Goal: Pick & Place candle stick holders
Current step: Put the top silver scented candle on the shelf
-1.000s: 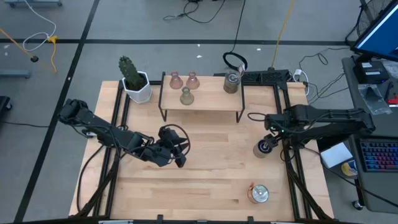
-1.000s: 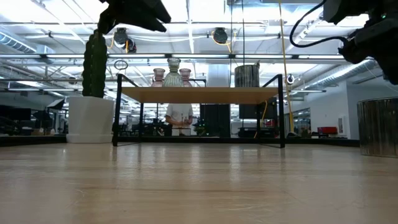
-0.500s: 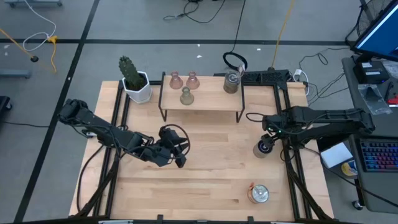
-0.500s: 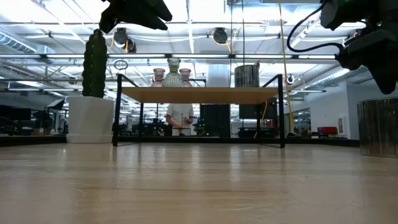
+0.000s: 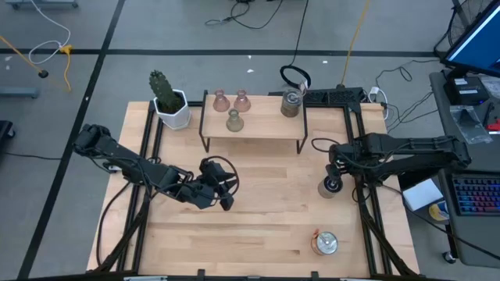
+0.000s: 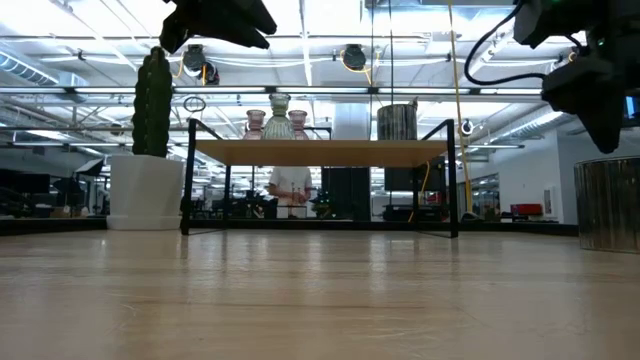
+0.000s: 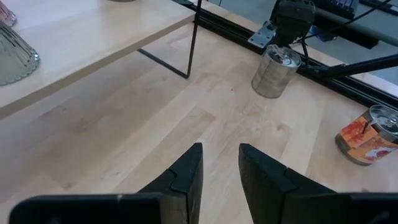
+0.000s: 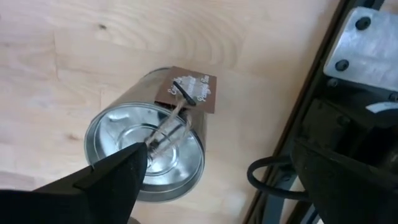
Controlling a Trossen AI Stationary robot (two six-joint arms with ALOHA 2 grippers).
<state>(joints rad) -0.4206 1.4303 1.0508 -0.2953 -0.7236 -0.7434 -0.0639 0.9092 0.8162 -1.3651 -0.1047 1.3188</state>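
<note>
A shiny silver holder [image 5: 330,186] stands upright on its base on the table at the right; it also shows in the right wrist view [image 8: 146,155] and the low view [image 6: 610,203]. My right gripper [image 5: 335,166] hangs open just above it [image 8: 217,155], touching nothing. A second silver holder [image 5: 291,104], two pale pink holders [image 5: 221,100] [image 5: 241,100] and an olive-green one [image 5: 233,120] stand on the raised shelf [image 5: 266,133]. A third silver holder [image 5: 324,243] with an orange label stands near the front edge. My left gripper [image 5: 226,197] waits open [image 7: 221,168] mid-table.
A green cactus in a white pot [image 5: 169,100] stands at the far left beside the shelf. Black frame rails [image 5: 366,211] run along the table's right side close to the silver holder. Bare wood [image 5: 266,203] lies between the two arms.
My right gripper has come down toward the silver holder on the table and shifted slightly toward the table's left edge. The holder has stayed in place.
</note>
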